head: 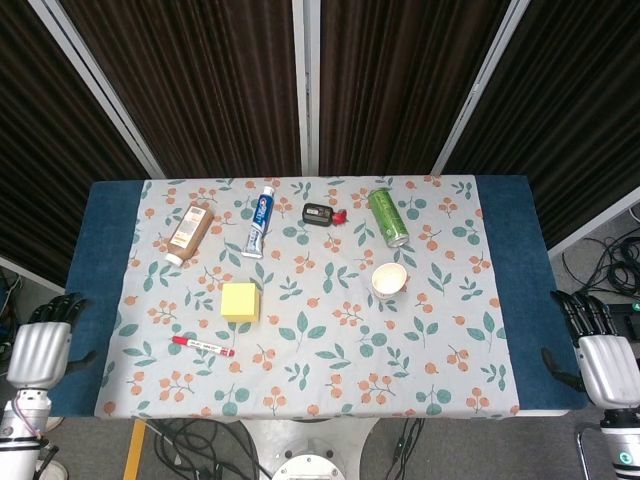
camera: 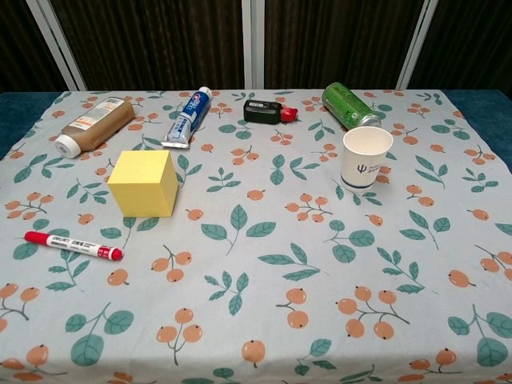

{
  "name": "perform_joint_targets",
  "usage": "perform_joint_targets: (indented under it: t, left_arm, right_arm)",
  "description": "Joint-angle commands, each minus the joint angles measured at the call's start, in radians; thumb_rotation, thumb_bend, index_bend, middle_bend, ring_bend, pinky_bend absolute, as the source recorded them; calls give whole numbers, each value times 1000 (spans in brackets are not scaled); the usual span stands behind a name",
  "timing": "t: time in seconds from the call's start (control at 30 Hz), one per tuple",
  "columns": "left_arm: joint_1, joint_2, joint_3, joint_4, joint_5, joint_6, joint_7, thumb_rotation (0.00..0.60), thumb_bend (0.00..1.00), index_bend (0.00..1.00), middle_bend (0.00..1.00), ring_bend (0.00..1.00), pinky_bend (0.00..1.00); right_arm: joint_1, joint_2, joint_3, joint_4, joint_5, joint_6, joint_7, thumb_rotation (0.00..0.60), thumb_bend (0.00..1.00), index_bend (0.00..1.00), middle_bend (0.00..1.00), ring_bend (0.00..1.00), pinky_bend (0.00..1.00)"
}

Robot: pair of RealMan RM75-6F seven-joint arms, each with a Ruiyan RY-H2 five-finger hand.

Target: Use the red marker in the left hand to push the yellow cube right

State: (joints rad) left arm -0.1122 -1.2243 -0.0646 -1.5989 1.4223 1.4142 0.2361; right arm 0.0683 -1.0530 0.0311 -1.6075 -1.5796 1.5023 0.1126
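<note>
The yellow cube (head: 240, 301) (camera: 144, 183) stands on the floral tablecloth, left of centre. The red marker (head: 202, 346) (camera: 72, 245) lies flat on the cloth just in front and to the left of the cube, nothing touching it. My left hand (head: 40, 347) hangs off the table's left edge, empty, fingers apart. My right hand (head: 596, 352) hangs off the right edge, also empty with fingers apart. Neither hand shows in the chest view.
At the back lie a brown bottle (head: 188, 231), a toothpaste tube (head: 259, 222), a small black bottle (head: 320, 214) and a green can (head: 387, 216). A white paper cup (head: 389, 281) stands upright right of the cube. Blue table margins (head: 95, 260) flank the cloth.
</note>
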Motion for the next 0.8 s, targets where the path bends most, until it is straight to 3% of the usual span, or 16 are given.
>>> perform_joint_targets:
  t: [0.03, 0.2, 0.33, 0.53, 0.8]
  left_arm:
    - [-49, -11, -5, 25, 18, -58, -9, 600, 163, 342, 348, 196, 264]
    - [-117, -54, -21, 59, 27, -125, 14, 600, 194, 409, 425, 229, 264]
    - [-164, -90, -21, 70, 16, -186, 74, 600, 195, 424, 431, 234, 264]
    - [-217, -145, -6, 69, -10, -264, 203, 600, 185, 424, 431, 234, 264]
    - [-256, -194, -9, 16, -130, -311, 414, 600, 184, 447, 431, 234, 258]
  right_arm:
    - [2, 0, 2, -2, 0, 0, -3, 600, 273, 29, 90, 0, 0]
    - [4, 1, 2, -6, 6, -9, -11, 600, 273, 29, 91, 0, 0]
    - [3, 4, 3, -9, 8, -7, -13, 600, 272, 29, 91, 0, 0]
    - [1, 4, 1, -5, 12, -8, -9, 600, 273, 28, 91, 0, 0]
    - [1, 3, 1, 6, 14, -11, 3, 600, 272, 29, 91, 0, 0]
